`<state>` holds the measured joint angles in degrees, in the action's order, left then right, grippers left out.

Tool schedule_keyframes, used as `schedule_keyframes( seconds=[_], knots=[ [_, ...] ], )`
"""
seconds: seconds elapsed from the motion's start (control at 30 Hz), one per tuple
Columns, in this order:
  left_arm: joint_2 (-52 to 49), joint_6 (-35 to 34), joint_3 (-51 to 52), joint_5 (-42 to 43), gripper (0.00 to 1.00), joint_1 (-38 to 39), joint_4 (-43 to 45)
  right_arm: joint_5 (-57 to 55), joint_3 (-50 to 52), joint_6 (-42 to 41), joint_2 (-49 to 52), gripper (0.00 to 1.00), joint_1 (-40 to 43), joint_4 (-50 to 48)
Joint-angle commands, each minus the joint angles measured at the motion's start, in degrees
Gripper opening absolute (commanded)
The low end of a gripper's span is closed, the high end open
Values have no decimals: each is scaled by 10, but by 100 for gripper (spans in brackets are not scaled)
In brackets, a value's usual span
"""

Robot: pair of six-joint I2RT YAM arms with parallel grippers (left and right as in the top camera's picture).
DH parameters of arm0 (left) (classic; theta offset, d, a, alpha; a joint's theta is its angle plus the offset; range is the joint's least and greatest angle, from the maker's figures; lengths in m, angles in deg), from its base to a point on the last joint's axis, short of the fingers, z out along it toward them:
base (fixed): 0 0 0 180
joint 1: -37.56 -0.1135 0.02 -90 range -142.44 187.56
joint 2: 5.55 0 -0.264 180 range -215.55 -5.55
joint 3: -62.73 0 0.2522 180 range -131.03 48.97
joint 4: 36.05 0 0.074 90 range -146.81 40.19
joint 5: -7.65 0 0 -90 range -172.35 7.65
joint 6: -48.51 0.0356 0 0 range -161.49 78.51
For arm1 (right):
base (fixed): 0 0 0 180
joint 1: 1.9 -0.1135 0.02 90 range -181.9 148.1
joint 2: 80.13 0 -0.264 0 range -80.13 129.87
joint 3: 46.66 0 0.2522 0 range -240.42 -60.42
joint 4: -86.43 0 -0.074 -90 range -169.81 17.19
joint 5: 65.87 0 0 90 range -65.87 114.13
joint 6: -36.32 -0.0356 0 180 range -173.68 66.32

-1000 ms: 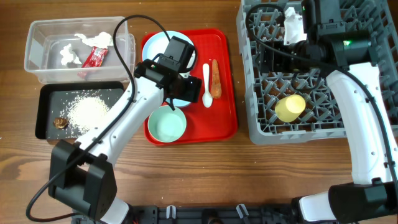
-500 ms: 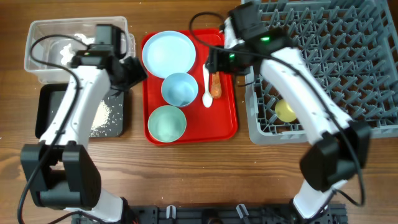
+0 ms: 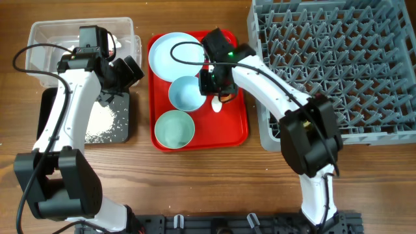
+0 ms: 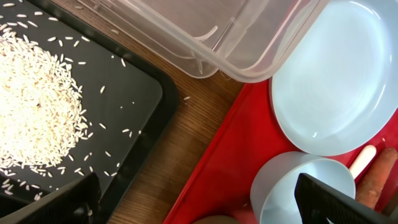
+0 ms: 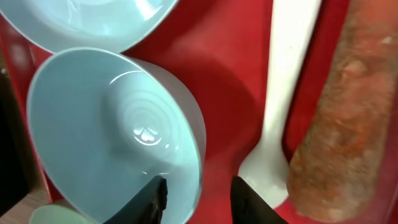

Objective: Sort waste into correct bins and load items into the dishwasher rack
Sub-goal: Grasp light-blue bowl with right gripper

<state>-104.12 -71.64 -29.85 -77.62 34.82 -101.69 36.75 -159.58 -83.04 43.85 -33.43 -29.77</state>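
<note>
Right end effector (image 5: 198,200), part-open and empty, straddles the round pale blue bowl (image 5: 106,137) rim, looks ready to pinch; left end effector (image 4: 199,202) gapes wide, empty.

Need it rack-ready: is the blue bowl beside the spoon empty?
Empty: the blue bowl shows only a bare, glossy inside.

The desk (image 3: 195,175) holds one red tray (image 3: 237,123), one clear tub (image 3: 45,39), one black tray (image 4: 130,93) and one grey rack (image 3: 338,65).

Dishes: one pale blue plate (image 3: 175,53) and two bowls, a blue bowl (image 3: 185,94) and a mint bowl (image 3: 174,129). There is one white spoon (image 5: 283,93).

Waste: one carrot (image 5: 345,124) and one heap of rice grains (image 4: 37,106), with too many loose strays to count. The tub's contents are mostly hidden, so they are uncounted.

There are two tools: the left tool (image 4: 199,205) and the right tool (image 5: 199,202).
</note>
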Motion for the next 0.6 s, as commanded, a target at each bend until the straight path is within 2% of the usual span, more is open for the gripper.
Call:
schedule_keyframes(
  seconds=[0.0, 0.27, 0.4, 0.57],
  knots=[
    [9, -3, -7, 8, 100, -3, -1, -19, -5, -9, 31, 33, -5, -6],
    [9, -3, -7, -25, 100, -3, -1, -19, -5, -23, 40, 5, -5, -12],
    [9, -3, -7, -33, 100, -3, -1, -28, -10, -21, -3, 4, 6, -7],
    [9, -3, -7, -80, 100, -3, -1, -143, -11, -6, -170, 4, 62, 32]
  ],
)
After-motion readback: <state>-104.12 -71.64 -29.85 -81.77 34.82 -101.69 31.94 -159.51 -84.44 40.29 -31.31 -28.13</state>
